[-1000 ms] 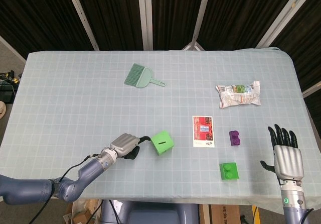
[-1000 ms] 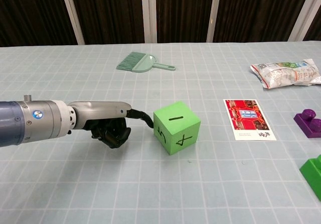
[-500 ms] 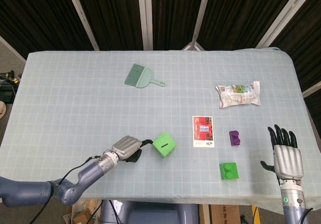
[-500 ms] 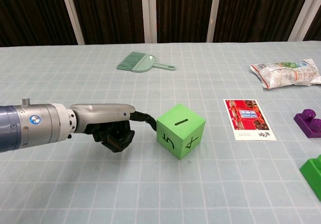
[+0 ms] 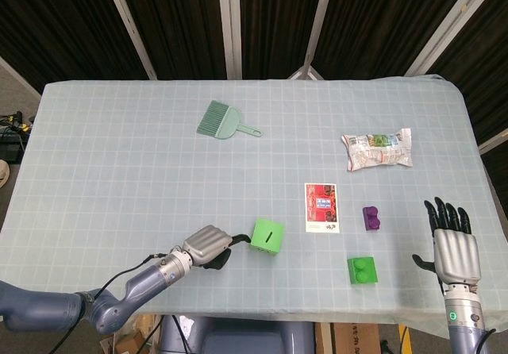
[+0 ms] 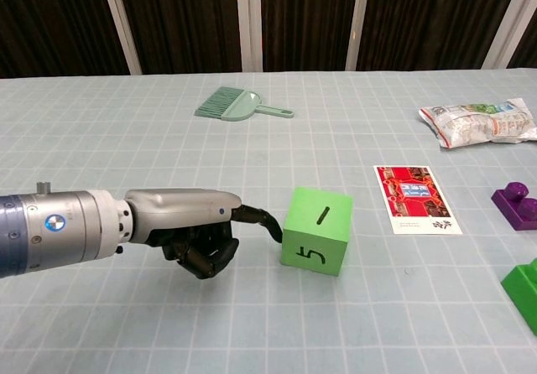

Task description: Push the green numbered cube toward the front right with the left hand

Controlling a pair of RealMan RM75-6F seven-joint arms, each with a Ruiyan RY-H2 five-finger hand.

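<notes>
The green numbered cube [image 5: 267,236] [image 6: 316,230] sits near the table's front, left of the red card; its top shows a 1 and its near face a 5. My left hand [image 5: 208,245] [image 6: 193,228] lies just left of it, most fingers curled under, one dark finger stretched out and touching the cube's left side. Nothing is held in it. My right hand [image 5: 453,243] stands at the front right edge with fingers spread and holds nothing; the chest view does not show it.
A red card [image 5: 321,207] [image 6: 416,199] lies right of the cube. A purple brick [image 5: 371,217] [image 6: 516,203] and a green brick [image 5: 362,270] [image 6: 525,288] sit further right. A green hand brush [image 5: 224,121] [image 6: 233,105] lies at the back, a snack packet [image 5: 378,148] [image 6: 478,122] at the right.
My left hand has pushed the cube rightward and toward the front. The cube has turned, so its 5 face now points forward. The right hand has not moved.
</notes>
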